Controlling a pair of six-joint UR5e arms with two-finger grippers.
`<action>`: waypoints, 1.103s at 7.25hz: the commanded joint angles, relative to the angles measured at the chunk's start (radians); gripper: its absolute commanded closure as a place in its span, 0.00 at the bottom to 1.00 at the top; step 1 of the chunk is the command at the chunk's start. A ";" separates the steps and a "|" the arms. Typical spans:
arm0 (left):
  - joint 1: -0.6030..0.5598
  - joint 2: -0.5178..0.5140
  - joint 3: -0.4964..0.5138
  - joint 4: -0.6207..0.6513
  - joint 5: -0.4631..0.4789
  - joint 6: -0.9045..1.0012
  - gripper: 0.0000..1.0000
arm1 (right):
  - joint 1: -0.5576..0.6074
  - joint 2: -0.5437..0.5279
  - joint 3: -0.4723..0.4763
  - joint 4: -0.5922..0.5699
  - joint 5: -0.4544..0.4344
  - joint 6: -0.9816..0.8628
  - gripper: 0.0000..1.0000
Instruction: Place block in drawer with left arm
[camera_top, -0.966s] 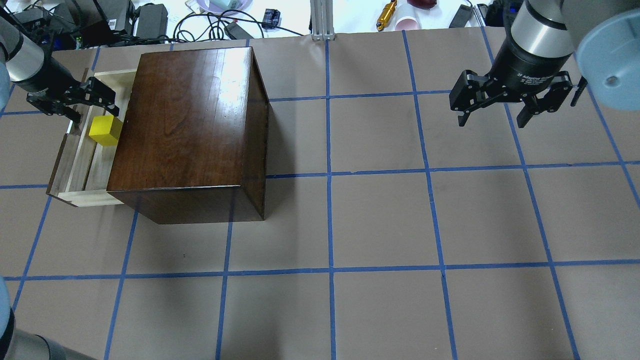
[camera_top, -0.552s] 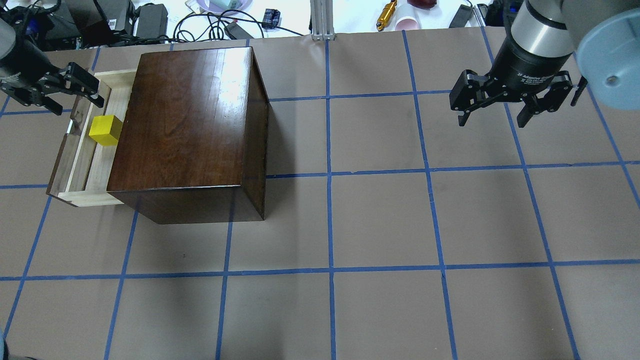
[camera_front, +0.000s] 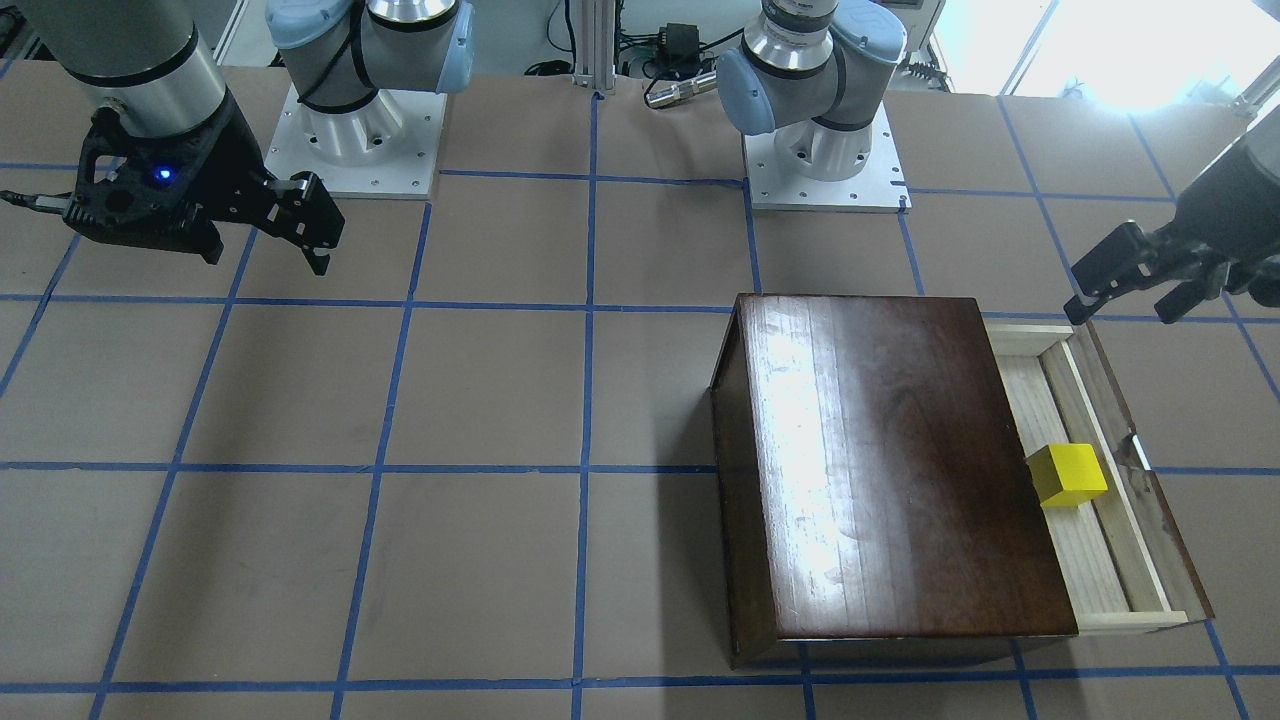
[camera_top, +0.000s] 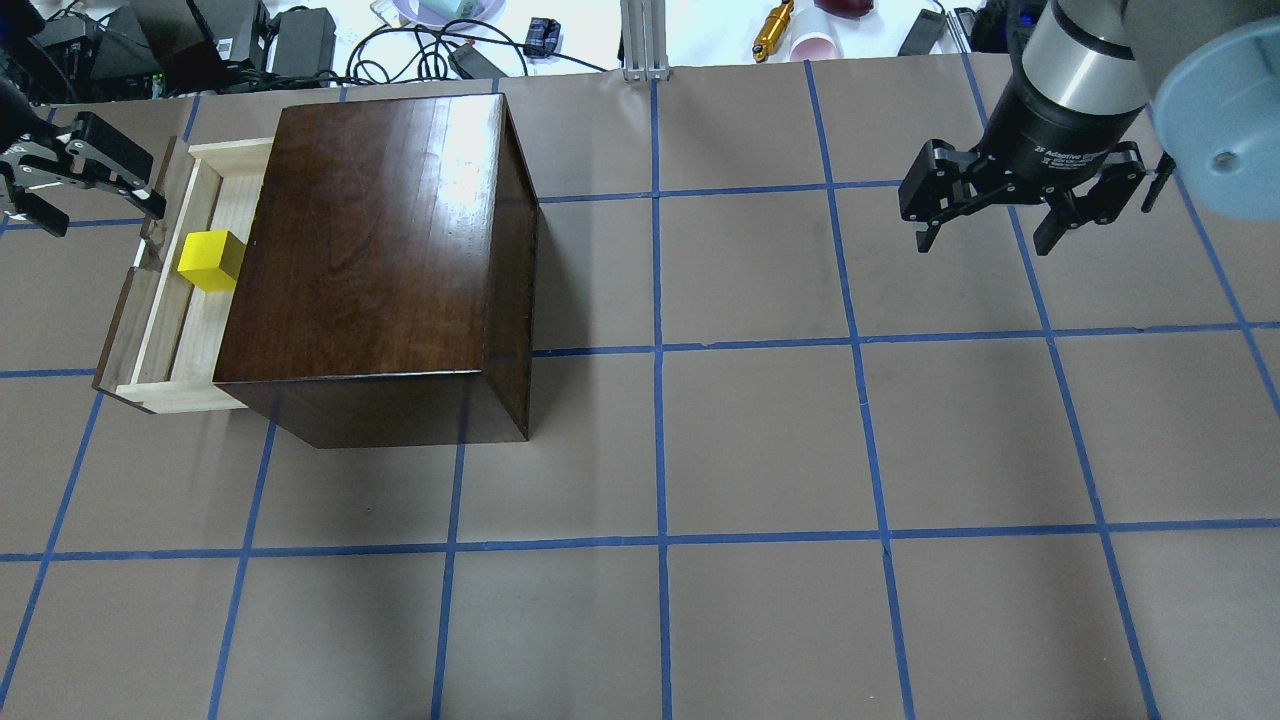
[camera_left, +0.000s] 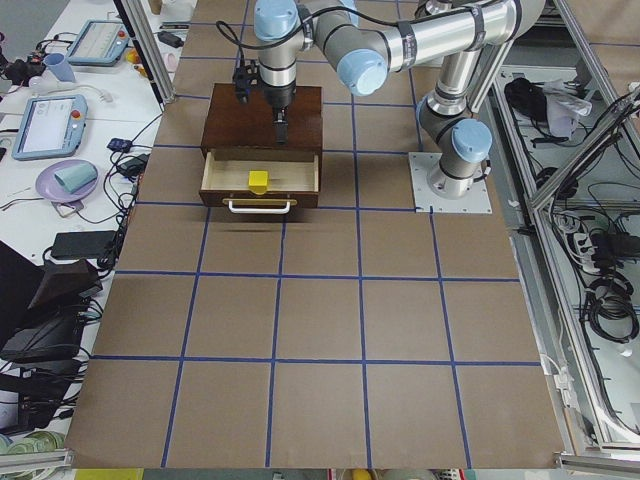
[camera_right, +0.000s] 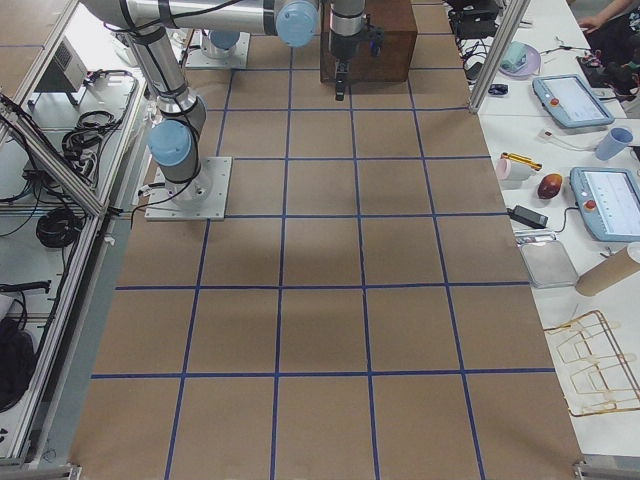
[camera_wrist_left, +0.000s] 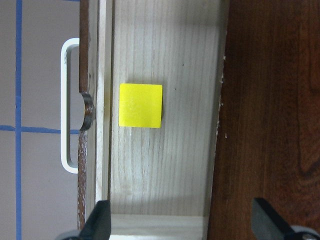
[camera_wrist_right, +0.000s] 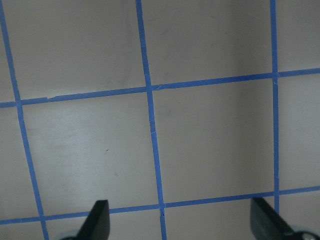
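Note:
The yellow block (camera_top: 210, 260) lies alone on the floor of the open pale-wood drawer (camera_top: 190, 340), which is pulled out of the dark brown box (camera_top: 380, 250). In the front view the block (camera_front: 1068, 474) sits mid-drawer (camera_front: 1090, 560). My left gripper (camera_top: 108, 220) is open and empty, raised beside the drawer's far end and apart from the block. The left wrist view looks straight down on the block (camera_wrist_left: 141, 105) between the open fingertips (camera_wrist_left: 100, 220). My right gripper (camera_top: 985, 240) is open and empty, hovering over bare table far to the right.
The drawer's white handle (camera_wrist_left: 65, 105) sticks out from its dark front panel. Cables and power adapters (camera_top: 300, 35), an aluminium post (camera_top: 645, 40) and an orange object (camera_top: 773, 30) lie beyond the table's back edge. Both arm bases (camera_front: 350, 130) stand at the robot's side.
My left gripper has drawn away from the block, moving mainly up, still open. The block stays in the drawer. The right arm has not moved.

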 joint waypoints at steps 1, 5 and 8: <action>0.000 0.053 0.005 -0.053 0.001 -0.007 0.00 | 0.000 0.000 0.000 0.000 -0.002 0.000 0.00; -0.098 0.060 0.007 -0.109 0.019 -0.074 0.00 | 0.000 0.000 0.000 0.000 0.000 0.000 0.00; -0.259 0.043 0.005 -0.068 0.047 -0.290 0.00 | 0.000 0.000 0.000 0.000 0.000 0.000 0.00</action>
